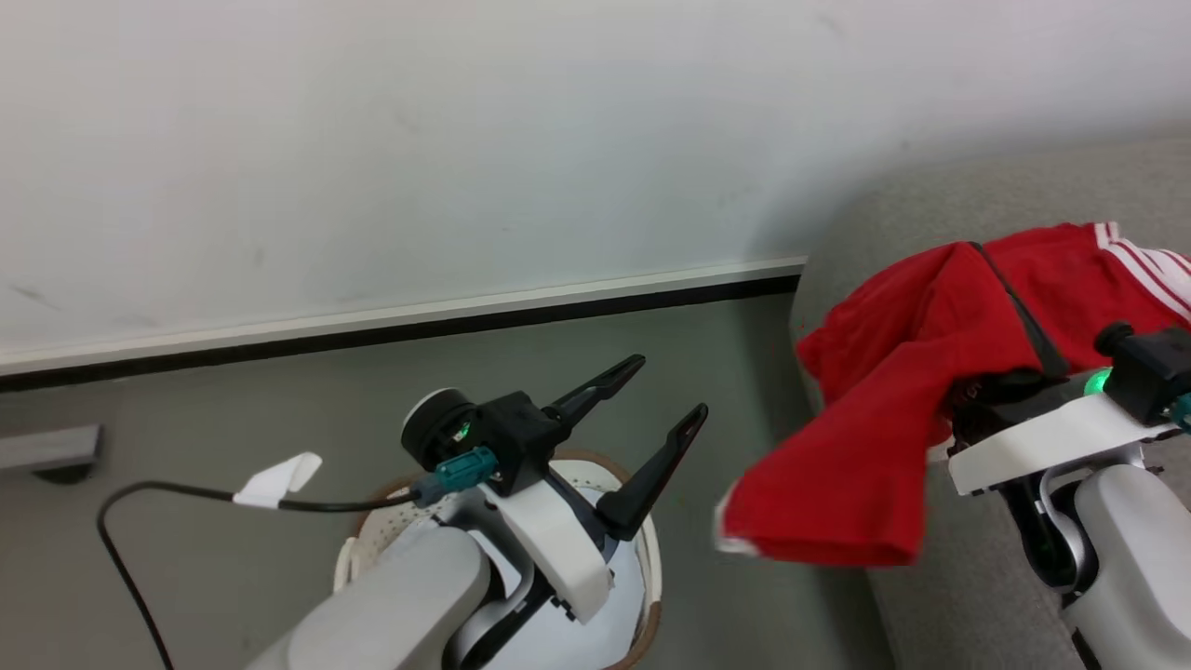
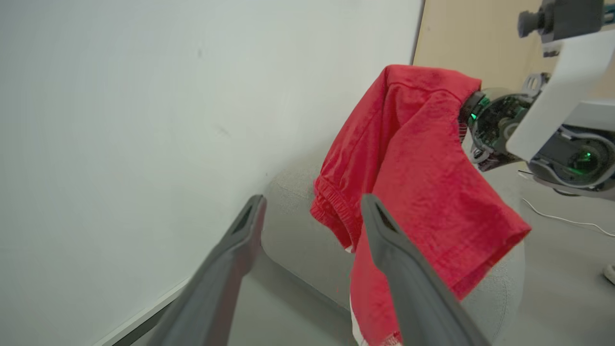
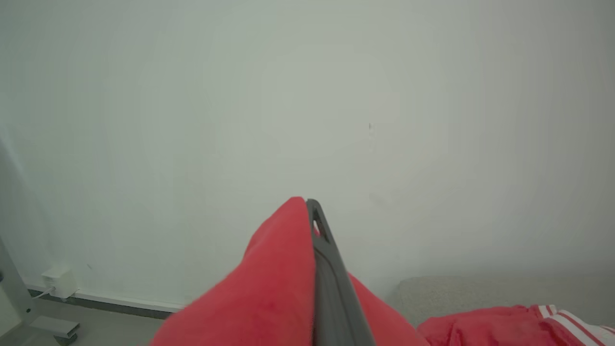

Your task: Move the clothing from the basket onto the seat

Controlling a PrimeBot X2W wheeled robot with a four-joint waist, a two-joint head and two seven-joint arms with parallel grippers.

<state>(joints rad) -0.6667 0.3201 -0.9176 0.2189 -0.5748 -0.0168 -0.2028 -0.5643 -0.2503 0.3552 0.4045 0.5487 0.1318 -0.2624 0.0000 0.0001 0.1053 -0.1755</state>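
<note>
Where the clothing (image 1: 865, 447) is: up in the air, hanging from the right gripper (image 3: 314, 216) at the edge of the seat (image 1: 977, 605). Part of it hangs out over the floor (image 1: 744, 372).
Right gripper: its fingers are clenched tight on the red clothing. The cloth drapes over them and hides one finger in the right wrist view. It holds on so the clothing does not drop before it is over the seat.
Left gripper (image 1: 670, 383): its fingers (image 1: 656, 470) are spread wide apart with nothing in them. It hangs above the basket (image 1: 377, 532), I think to keep out of the way.
Basket: on the floor, under the left arm. I see white inside and no red, but the arm hides much of it.
Striped piece (image 1: 1130, 256): red with white stripes, lying on the seat just behind the right gripper.
Step now: I think it is carrying the clothing over to the seat.
Next: the right arm should go further over the seat, come down low, then let go.
Watch out: if it lets go here, the hanging end may pull the clothing down to the floor.
</note>
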